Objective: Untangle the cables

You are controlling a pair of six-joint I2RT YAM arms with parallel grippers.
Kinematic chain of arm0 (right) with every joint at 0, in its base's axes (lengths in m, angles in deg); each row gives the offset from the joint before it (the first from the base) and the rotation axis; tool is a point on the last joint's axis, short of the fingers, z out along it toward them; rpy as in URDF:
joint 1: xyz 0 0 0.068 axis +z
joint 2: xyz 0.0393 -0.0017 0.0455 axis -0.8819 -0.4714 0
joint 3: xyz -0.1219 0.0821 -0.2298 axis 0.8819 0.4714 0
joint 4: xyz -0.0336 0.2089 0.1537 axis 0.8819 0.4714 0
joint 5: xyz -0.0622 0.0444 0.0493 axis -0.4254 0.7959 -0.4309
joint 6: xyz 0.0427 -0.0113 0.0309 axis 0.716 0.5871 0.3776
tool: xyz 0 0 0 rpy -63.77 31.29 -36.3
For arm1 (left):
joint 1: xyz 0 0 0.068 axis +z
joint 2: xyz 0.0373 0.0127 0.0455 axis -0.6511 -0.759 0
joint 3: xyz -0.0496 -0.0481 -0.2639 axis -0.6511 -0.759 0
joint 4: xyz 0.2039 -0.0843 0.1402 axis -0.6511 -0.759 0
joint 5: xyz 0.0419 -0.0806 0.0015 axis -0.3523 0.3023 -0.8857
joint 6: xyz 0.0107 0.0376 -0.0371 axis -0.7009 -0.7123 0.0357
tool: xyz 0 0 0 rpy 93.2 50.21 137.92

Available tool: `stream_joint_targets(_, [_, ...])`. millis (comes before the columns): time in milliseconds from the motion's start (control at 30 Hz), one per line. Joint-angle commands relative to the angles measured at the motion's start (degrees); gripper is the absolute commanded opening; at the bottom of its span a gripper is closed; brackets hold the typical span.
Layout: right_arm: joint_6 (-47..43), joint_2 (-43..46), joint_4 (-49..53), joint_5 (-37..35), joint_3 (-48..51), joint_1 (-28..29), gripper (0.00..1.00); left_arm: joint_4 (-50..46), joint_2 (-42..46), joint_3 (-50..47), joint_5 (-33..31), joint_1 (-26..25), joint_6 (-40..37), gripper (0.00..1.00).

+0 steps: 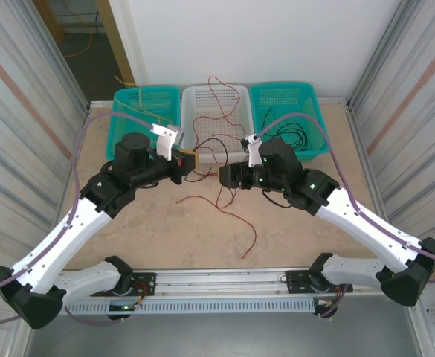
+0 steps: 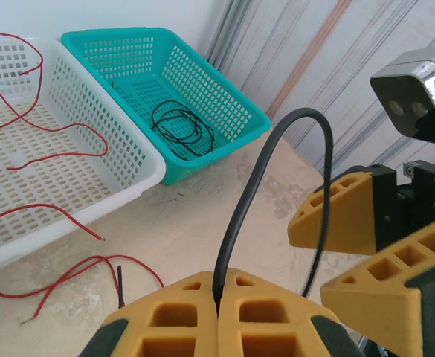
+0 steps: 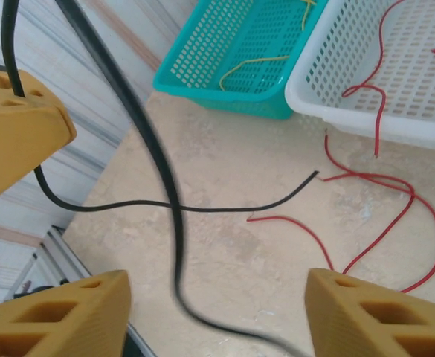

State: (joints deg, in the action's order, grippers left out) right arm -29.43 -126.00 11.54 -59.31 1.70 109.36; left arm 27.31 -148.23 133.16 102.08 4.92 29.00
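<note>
- Two grippers face each other close together over the middle of the table [image 1: 165, 238], probably so that one black cable can be worked free between them.
- The left gripper [image 2: 217, 288] has its fingers pressed together on the black cable [image 2: 276, 137], which arches up out of them and drops beside the other gripper.
- The right gripper [image 3: 217, 297] has its fingers spread wide. The black cable runs loose through the gap, not gripped; I judge it ready for a fresh hold.
- A red cable [image 1: 232, 216] trails from the white basket [image 1: 236, 91] just over its front rim, and more red cable lies on the table beneath the grippers. It is likely what the black one is being drawn clear of.
- Some sorting looks done: a black coil [image 2: 180, 126] lies in the right teal basket [image 2: 210, 74], and a yellow cable [image 3: 262, 63] in the left teal basket [image 3: 202, 59].
- The surface is pale, flat and mottled like stone. Ribbed metal panels [image 1: 24, 111] close both sides, with a white wall [image 1: 276, 37] behind.
</note>
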Motion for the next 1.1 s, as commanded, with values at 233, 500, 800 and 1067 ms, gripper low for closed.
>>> stream_joint_targets(233, [-0.3, -1.6, -2.0, 0.6, -0.4, -1.1, 0.46, 2.3, 2.1, 2.2, 3.7, 0.2, 1.5, 0.00])
stream_joint_targets(500, [-0.9, -2.2, -2.6, 1.2, -1.5, -1.3, 0.06, 2.0, 2.0, 2.1, 4.4, 0.5, 1.4, 0.00])
stream_joint_targets(800, [-1.6, 0.5, -2.5, 0.4, -2.0, -1.8, 0.00, 2.0, 1.8, 1.7, 3.6, 1.0, 1.7, 0.00])
stream_joint_targets(1067, [-1.5, 1.4, -2.8, 0.6, -3.2, -3.6, 0.00, 1.6, 2.5, 1.3, 1.2, 1.5, 2.7, 0.52])
